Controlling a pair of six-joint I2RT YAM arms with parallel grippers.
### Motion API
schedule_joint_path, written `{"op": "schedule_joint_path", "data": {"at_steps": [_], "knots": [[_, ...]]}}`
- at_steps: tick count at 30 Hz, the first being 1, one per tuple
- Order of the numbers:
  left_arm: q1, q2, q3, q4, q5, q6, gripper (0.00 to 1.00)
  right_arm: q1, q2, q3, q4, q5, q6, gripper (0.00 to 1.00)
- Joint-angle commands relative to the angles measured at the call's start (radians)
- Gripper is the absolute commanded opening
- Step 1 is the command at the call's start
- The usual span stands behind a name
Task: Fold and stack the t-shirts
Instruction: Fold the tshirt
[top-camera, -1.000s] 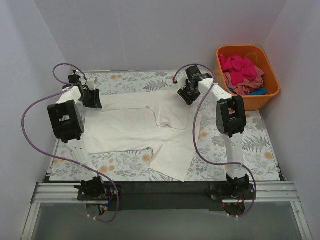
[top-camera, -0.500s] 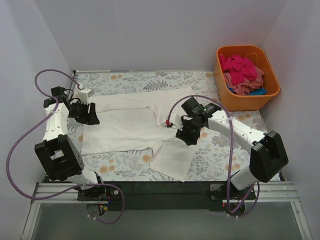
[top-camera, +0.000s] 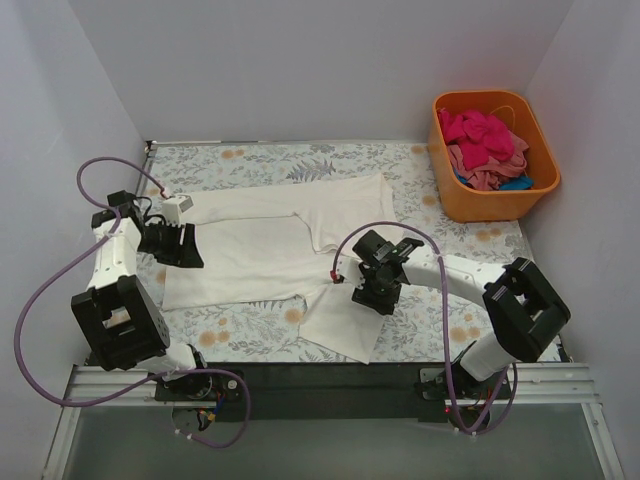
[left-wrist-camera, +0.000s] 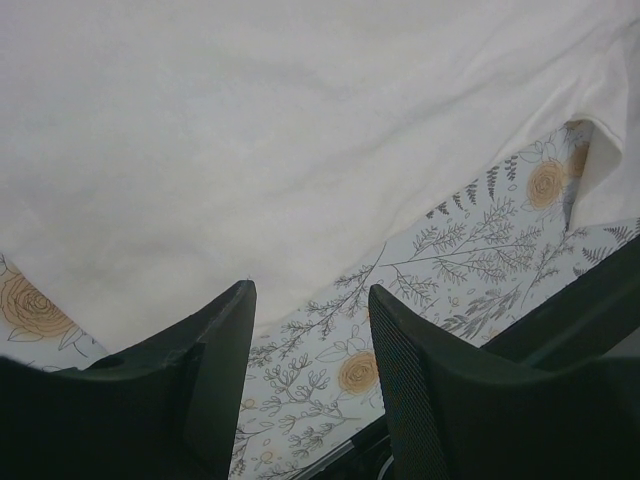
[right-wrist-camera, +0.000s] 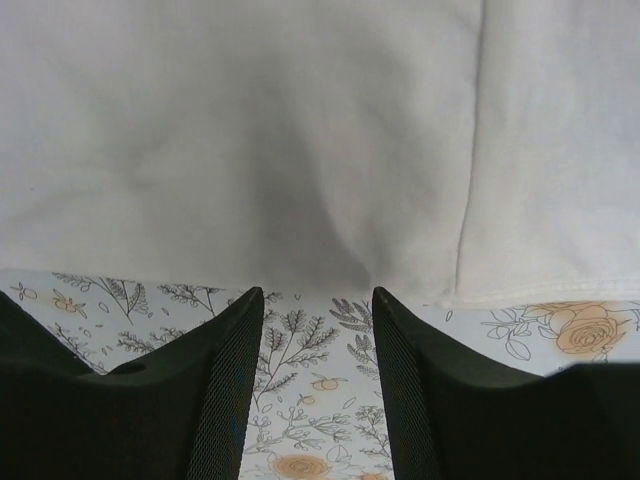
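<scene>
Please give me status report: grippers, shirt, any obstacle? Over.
Left gripper open, at left edge of white shirt. Right gripper open, at its right edge. Shirt spread, not gripped. Tub far right, no obstacle.

Matt white cotton t-shirt (top-camera: 270, 245) lies on smooth floral-printed tablecloth (top-camera: 470, 300).

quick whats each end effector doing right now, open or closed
left end effector: open, holding nothing, at the edge of the white t-shirt
right end effector: open, holding nothing, at the same shirt's edge
</scene>
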Motion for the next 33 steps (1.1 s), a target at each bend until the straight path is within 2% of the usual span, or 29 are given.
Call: {"op": "schedule_joint_path", "data": {"at_steps": [1,8,10,11,13,14,18,25,28,33], "knots": [[0.016,-0.028,0.001,0.031,-0.010,-0.013,0.48,0.038,0.006,-0.007,0.075,0.046,0.060,0.54],[0.078,0.017,0.035,0.024,0.002,-0.004,0.48,0.074,0.045,-0.077,0.156,0.110,0.070,0.49],[0.104,0.026,0.043,0.013,0.008,0.042,0.48,0.075,0.064,-0.109,0.170,0.126,0.066,0.38],[0.134,0.034,0.053,-0.031,0.019,0.167,0.46,0.075,0.070,-0.115,0.173,0.126,0.061,0.28],[0.159,0.034,0.040,-0.088,0.015,0.300,0.43,0.074,0.069,-0.114,0.170,0.120,0.061,0.10],[0.168,0.031,0.030,-0.096,0.001,0.411,0.42,0.075,0.062,-0.112,0.163,0.115,0.060,0.02],[0.196,0.015,-0.013,-0.150,-0.030,0.698,0.36,0.074,0.053,-0.089,0.129,0.081,0.050,0.01],[0.197,0.034,-0.103,-0.107,-0.093,1.010,0.33,0.074,0.012,-0.066,0.087,0.031,0.052,0.01],[0.197,0.041,-0.160,-0.072,-0.157,1.101,0.33,0.071,0.009,-0.063,0.083,0.021,0.057,0.01],[0.196,0.038,-0.240,0.019,-0.237,1.144,0.35,0.063,0.013,-0.057,0.078,0.003,0.060,0.01]]}}
